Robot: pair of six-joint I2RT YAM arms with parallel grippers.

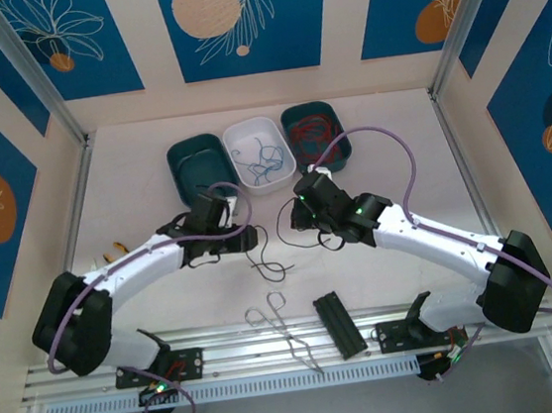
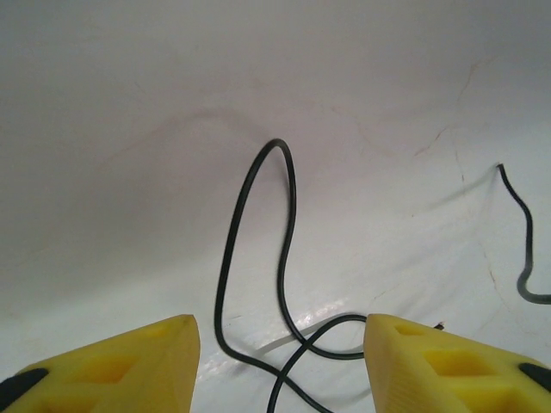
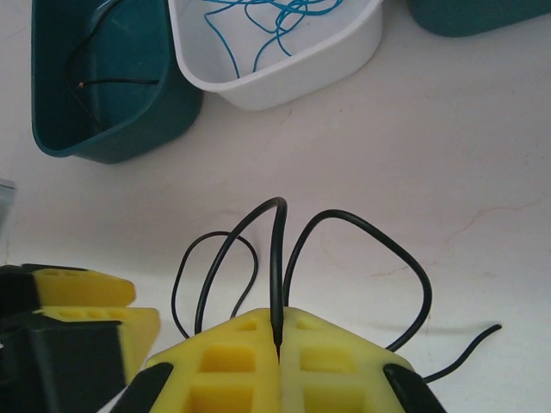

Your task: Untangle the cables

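A black cable [image 3: 277,258] rises in loops from the white table, and my right gripper [image 3: 277,334] is shut on one strand of it. From above, the right gripper [image 1: 298,218] sits mid-table, with loose black cable [image 1: 268,266] trailing toward the front. My left gripper [image 2: 282,344] is open just above the table, and crossing loops of the black cable [image 2: 284,249] lie between its yellow fingers [image 2: 129,361]. The left gripper [image 1: 249,237] is close beside the right one. Blue cables [image 1: 258,155] lie in the white tray and red cables [image 1: 313,130] in the right teal tray.
Three trays stand in a row at the back: a dark teal tray [image 1: 184,167] holding a thin black wire [image 3: 112,83], a white tray [image 1: 277,127] and a teal tray [image 1: 341,149]. Metal tongs [image 1: 286,333] and a black block [image 1: 337,325] lie near the front rail.
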